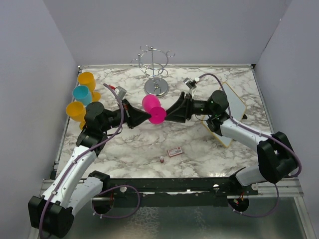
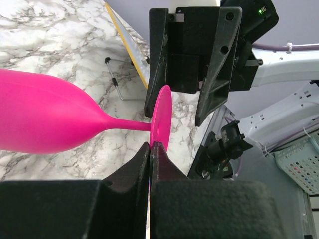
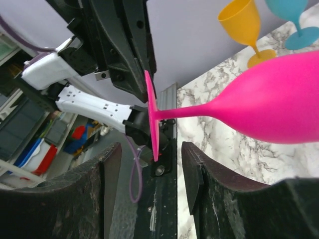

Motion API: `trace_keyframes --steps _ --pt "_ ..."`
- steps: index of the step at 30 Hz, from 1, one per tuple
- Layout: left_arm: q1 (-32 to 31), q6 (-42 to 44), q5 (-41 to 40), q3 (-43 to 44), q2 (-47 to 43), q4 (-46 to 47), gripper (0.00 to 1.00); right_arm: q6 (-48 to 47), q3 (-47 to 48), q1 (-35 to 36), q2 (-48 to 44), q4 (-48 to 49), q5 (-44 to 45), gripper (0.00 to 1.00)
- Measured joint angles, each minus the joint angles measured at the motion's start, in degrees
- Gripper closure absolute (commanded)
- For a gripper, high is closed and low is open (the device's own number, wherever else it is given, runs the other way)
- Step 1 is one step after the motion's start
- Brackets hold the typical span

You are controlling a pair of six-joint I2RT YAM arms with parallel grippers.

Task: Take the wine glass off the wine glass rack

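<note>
I am stretching both arms toward the middle of the table (image 1: 199,159), tips facing each other. My left gripper (image 2: 151,146) is squeezing tight on the flat foot of the pink wine glass (image 2: 45,117), holding it sideways, well apart from the wine glass rack (image 1: 156,69) at the back. My right gripper (image 3: 149,155) is closing around that foot, and the small card (image 1: 174,152) is too tiny to read.
</note>
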Motion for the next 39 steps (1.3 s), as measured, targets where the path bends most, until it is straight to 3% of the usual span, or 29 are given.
trace_keyframes --steps 4,12,17,18,22,25,28,32,36,39 --pt "-1.36 -0.17 0.33 0.00 0.46 0.20 1.00 2.75 -0.85 0.02 0.09 5.11 -0.46 0.61" --pt "-3.96 -0.17 0.37 0.00 1.81 0.28 1.00 4.22 -1.51 0.00 0.20 8.02 -0.57 0.94" --pt "-4.52 -0.09 0.37 0.13 1.95 -0.13 0.98 3.48 -2.08 -0.04 0.24 7.82 -0.57 0.99" --pt "-4.52 0.00 0.37 0.13 2.01 -0.24 0.91 2.99 -2.10 -0.04 0.24 7.54 -0.57 0.99" --pt "-4.61 1.31 0.26 1.36 2.78 -2.19 0.43 -0.81 -2.10 -0.02 -0.57 4.13 -0.57 0.99" --pt "-4.79 3.13 -0.50 3.15 3.06 -4.07 0.25 -6.34 -2.01 0.02 -3.41 -2.51 -0.33 0.99" --pt "-4.83 4.07 -1.25 4.37 2.99 -5.14 0.18 -14.43 -1.42 0.11 -8.48 -12.46 1.92 0.99" --pt "-4.83 5.05 -2.62 5.86 2.78 -7.48 0.16 -25.53 -0.61 0.13 -15.85 -22.29 8.52 0.99" --pt "-4.83 6.51 -5.68 8.31 2.58 -10.47 0.16 -34.10 -2.67 0.13 -23.23 -25.20 16.50 0.99" --pt "-4.83 7.02 -7.85 9.81 2.56 -11.76 0.16 -45.03 -5.49 0.07 -27.87 -27.50 16.85 0.99"
